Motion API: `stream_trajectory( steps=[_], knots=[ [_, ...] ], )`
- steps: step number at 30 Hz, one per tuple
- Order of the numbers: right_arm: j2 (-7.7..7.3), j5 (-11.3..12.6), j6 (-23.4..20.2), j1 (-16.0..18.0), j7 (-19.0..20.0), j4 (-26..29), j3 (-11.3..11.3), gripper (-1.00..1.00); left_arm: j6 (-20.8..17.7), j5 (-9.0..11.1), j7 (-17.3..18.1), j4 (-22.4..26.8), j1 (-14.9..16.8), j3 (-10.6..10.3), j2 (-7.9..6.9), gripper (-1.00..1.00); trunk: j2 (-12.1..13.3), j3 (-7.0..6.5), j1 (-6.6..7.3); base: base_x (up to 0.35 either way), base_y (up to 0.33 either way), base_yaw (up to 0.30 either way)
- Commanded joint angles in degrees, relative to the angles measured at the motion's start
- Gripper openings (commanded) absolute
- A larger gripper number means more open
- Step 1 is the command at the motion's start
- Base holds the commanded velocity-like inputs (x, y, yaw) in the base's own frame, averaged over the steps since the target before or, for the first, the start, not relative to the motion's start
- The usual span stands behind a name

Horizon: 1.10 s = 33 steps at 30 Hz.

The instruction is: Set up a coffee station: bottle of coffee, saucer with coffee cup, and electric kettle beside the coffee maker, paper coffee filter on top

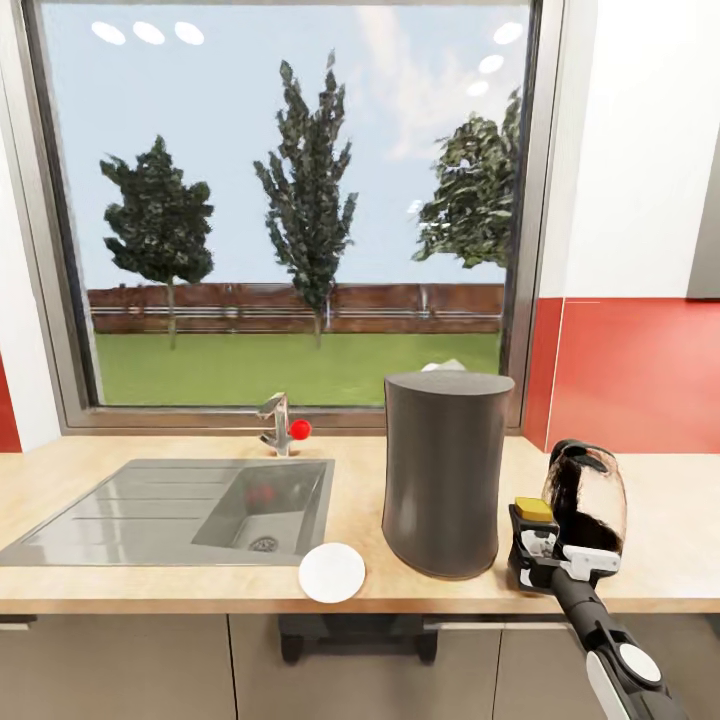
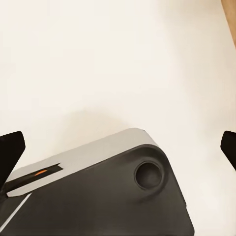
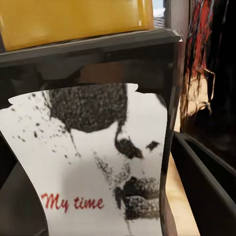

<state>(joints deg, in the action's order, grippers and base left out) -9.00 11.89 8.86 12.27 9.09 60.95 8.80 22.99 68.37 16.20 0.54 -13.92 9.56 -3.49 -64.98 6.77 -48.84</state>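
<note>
The tall dark grey coffee maker stands on the kitchen countertop, right of the sink. A bit of white peeks over its back rim; I cannot tell what it is. The white saucer lies near the front edge, left of the coffee maker. The glass electric kettle stands to its right. Between them my right gripper is shut on the bottle of coffee, whose yellow lid and label sit close to the right wrist camera. My left gripper hangs open over the robot's base. The coffee cup and kitchen shelf are out of view.
A steel sink with a faucet takes the counter's left half. A big window is behind it and a red wall panel is at the right. Grey cabinet fronts run below the counter.
</note>
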Motion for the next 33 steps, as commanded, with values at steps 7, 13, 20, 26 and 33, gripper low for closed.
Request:
stream_trajectory(
  steps=[7, 13, 20, 26, 33],
  knots=[
    [-0.04, 0.85, 0.11, 0.04, 0.49, -0.04, 0.08, -1.00, -0.05, 0.01, 0.41, 0.03, -0.01, 0.55, 0.06, 1.00, -0.85, 0.43, -0.45, 0.000, 0.000, 0.000],
    [-0.04, 0.84, 0.11, 0.04, 0.49, -0.04, 0.08, -1.00, -0.05, 0.01, 0.41, 0.06, 0.00, 0.55, 0.12, 1.00, -2.05, 0.97, -1.10, 0.000, 0.000, 0.000],
    [-0.05, 0.85, 0.09, 0.05, 0.49, -0.04, 0.08, -1.00, -0.13, 0.01, 0.41, 0.03, -0.03, 0.54, 0.28, 1.00, -3.26, 1.50, -1.76, 0.000, 0.000, 0.000],
    [-0.05, 0.82, 0.10, 0.04, 0.49, -0.04, 0.08, -1.00, -0.12, 0.01, 0.41, 0.06, -0.05, 0.55, 0.37, 1.00, -3.26, 1.50, -1.76, 0.000, 0.000, 0.000],
    [-0.05, 0.64, 0.10, 0.06, 0.54, -0.04, 0.05, 1.00, -0.11, 0.01, 0.41, 0.04, -0.04, 0.52, 0.37, 1.00, -3.26, 1.50, -1.76, 0.000, 0.000, 0.000]
  ],
)
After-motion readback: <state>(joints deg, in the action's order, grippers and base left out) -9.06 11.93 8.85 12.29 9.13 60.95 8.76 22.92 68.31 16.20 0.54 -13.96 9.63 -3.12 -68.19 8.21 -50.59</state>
